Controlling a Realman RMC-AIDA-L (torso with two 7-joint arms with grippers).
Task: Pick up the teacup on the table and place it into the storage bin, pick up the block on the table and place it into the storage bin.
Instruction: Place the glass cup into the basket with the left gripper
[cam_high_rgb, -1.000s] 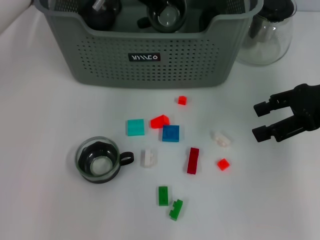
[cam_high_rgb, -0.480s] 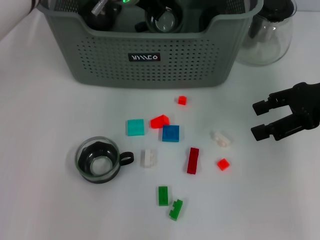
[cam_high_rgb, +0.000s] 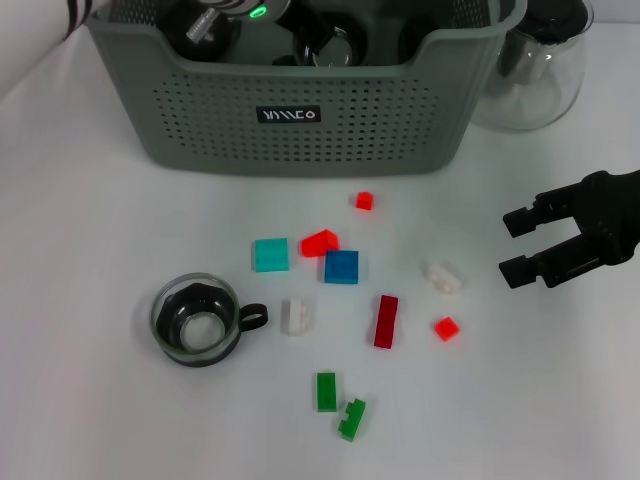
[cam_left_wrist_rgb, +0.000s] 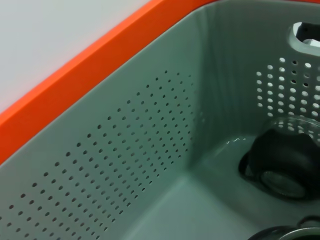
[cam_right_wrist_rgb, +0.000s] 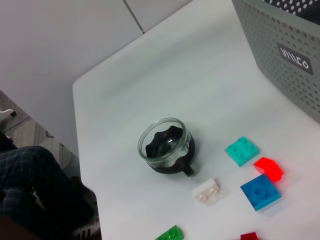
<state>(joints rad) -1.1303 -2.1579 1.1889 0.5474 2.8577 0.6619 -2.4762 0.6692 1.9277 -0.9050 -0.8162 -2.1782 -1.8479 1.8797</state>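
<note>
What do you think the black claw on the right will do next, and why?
Probably it will stay still where it hovers. The right gripper hovers open and empty beside the scattered blocks, while the left arm is over the storage bin. The teacup sits farther off on the table.
</note>
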